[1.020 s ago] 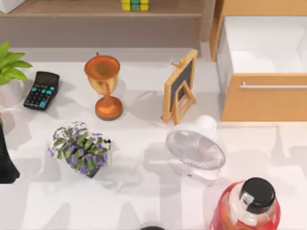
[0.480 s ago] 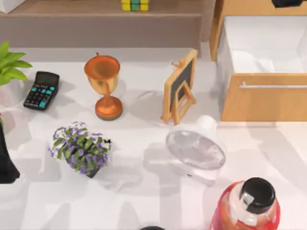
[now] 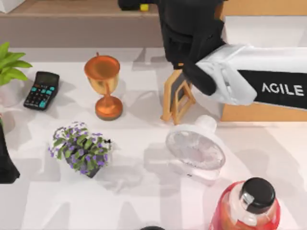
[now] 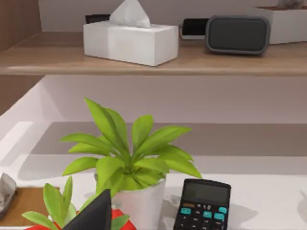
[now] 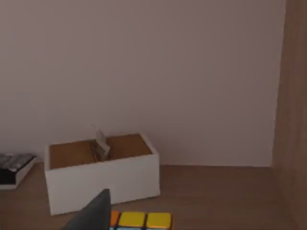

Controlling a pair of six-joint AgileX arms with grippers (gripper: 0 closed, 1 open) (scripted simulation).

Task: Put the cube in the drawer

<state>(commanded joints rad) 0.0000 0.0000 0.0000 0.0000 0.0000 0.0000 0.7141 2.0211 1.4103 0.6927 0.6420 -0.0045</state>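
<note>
On the brown shelf point(image 5: 220, 191), the cube point(image 5: 140, 220) looks rigid, light, slick; take it by opposite flat faces. You can't tell how your right gripper point(image 3: 136, 5) stands.

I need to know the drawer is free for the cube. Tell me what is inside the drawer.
The visible part of the drawer shows bare white inside. The right arm covers its front part and handle, so what lies there cannot be seen. The cube sits on the shelf.

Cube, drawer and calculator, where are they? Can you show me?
cube point(image 5: 144, 220): right wrist view, on its yellow top squares.
drawer point(image 3: 268, 31): top view, on its white inside wall.
calculator point(image 3: 42, 90): top view, on its keypad.
</note>
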